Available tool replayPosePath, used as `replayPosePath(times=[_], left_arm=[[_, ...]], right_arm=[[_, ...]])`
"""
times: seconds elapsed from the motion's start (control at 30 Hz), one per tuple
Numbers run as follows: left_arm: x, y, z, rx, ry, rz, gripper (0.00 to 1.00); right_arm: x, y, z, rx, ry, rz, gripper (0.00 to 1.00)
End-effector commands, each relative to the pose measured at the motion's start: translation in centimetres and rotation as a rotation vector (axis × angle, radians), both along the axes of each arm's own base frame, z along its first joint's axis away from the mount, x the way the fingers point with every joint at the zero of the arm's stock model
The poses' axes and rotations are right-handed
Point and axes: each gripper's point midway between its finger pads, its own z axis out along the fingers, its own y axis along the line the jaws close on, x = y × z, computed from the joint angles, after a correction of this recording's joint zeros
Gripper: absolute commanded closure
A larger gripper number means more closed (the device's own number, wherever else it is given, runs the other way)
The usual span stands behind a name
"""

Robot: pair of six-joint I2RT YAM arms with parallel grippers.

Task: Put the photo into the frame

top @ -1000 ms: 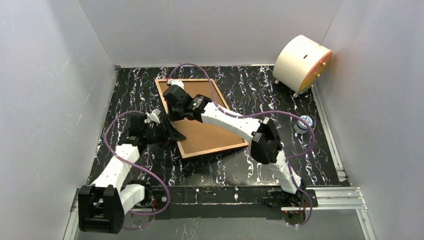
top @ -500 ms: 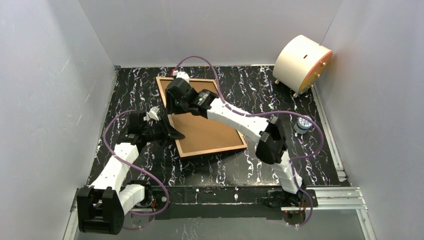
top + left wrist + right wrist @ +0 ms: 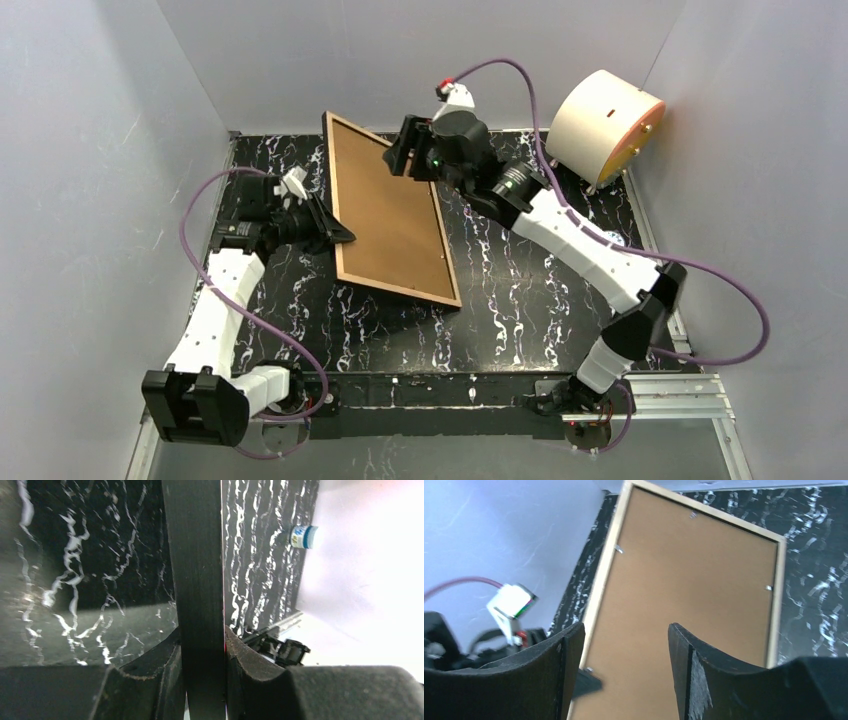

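Observation:
The frame (image 3: 390,220) is tilted up off the black marbled table, its brown back with a light wood rim facing the top camera. My left gripper (image 3: 335,235) is shut on its left edge. In the left wrist view that edge is a dark bar (image 3: 200,580) pinched between both pads of the gripper (image 3: 202,640). My right gripper (image 3: 398,158) hangs open above the frame's far end, touching nothing. In its own view the frame's back (image 3: 684,580) lies beyond the parted jaws of the right gripper (image 3: 626,630). The photo is hidden.
A cream round drum (image 3: 605,125) stands on its side at the back right corner. A small white and blue jar (image 3: 605,248) sits by the right wall, also in the left wrist view (image 3: 303,536). Grey walls close in the table on three sides.
The frame turned and rose from flat to tilted. My left gripper closed on its left edge. My right gripper opened, let go and lifted away towards the back.

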Motion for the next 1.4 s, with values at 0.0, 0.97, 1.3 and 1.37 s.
replayPosePath(times=[0.0, 0.97, 1.3, 1.37], left_arm=[[1.6, 2.3, 2.1, 0.181, -0.102, -0.009, 0.97], [8.8, -1.0, 16.5, 0.257, -0.721, -0.186, 1.00], [9.7, -2.4, 19.0, 0.320, -0.898, -0.240, 1.00], [10.0, -2.8, 19.6, 0.333, -0.923, -0.244, 1.00]], right_arm=[[0.5, -3.0, 0.8, 0.039, -0.089, -0.081, 0.29], [1.7, -5.0, -0.7, 0.204, 0.299, 0.040, 0.16], [2.8, -3.2, 3.3, 0.348, 0.365, 0.035, 0.14], [2.9, -2.7, 4.3, 0.364, 0.366, 0.052, 0.13]])
